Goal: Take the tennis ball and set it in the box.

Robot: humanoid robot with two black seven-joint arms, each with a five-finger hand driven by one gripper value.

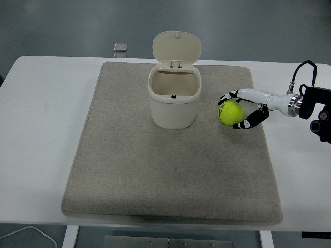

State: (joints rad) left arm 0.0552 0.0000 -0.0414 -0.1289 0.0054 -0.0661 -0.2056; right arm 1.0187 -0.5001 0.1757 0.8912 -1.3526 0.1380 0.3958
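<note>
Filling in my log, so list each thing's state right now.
Box: upright on the mat, lid flipped open.
Tennis ball: on the mat, right of the box.
Right hand: fingers curled around the ball.
Mat: flat on the table.
</note>
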